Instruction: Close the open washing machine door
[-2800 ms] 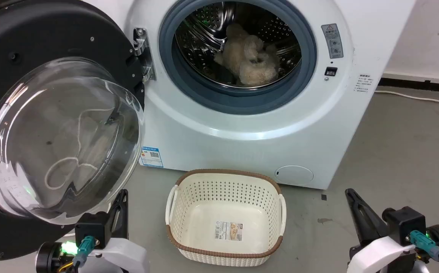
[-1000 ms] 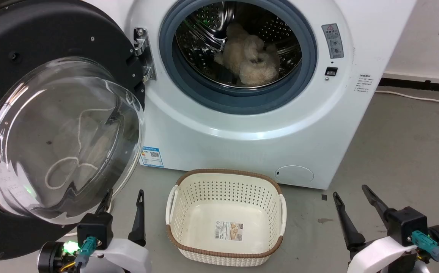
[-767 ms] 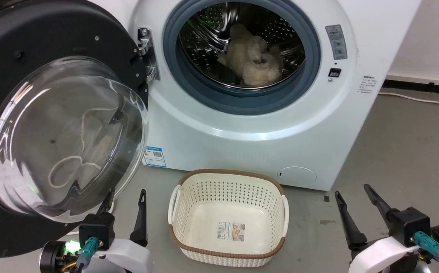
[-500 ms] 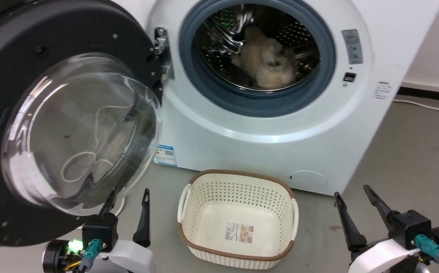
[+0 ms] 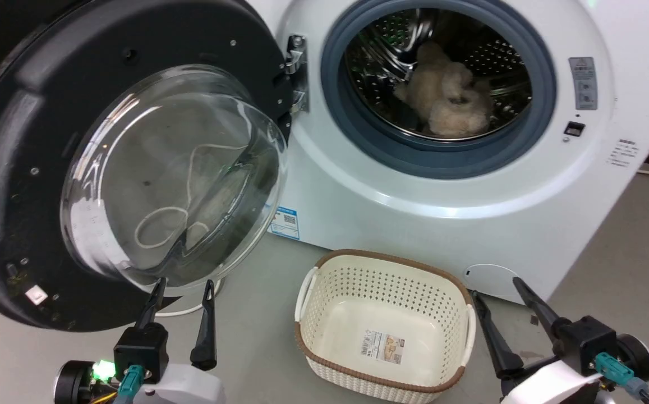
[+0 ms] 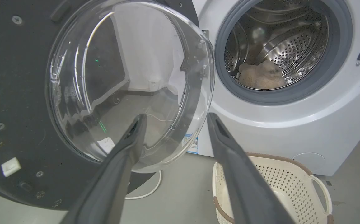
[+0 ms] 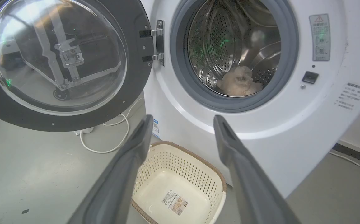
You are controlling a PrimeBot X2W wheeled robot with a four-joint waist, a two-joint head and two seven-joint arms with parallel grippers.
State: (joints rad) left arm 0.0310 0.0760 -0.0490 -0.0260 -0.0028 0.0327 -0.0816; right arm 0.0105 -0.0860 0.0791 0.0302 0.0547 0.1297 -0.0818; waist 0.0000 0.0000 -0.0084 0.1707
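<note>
The washing machine door (image 5: 32,168) stands swung wide open at the left, black-rimmed with a bulging clear glass bowl (image 5: 173,174), hung on a metal hinge (image 5: 296,73). The white washing machine (image 5: 459,224) fills the upper right, its steel drum holding a beige fluffy item (image 5: 447,95). My left gripper (image 5: 184,286) is open, low at the left, its tips just below the glass bowl and apart from it. My right gripper (image 5: 498,289) is open at the lower right, in front of the machine's base. The door (image 6: 11,93) (image 7: 136,62) is also seen in both wrist views.
A cream perforated laundry basket (image 5: 383,280) with a brown rim stands empty on the grey floor between my grippers, close to the machine's front. A white cable (image 7: 111,137) loops on the floor under the door. A wall runs at the far right.
The head view has swung left, so machine, door and basket shift right in the picture. Both grippers stay open; 2.8 s ago both looked shut.
</note>
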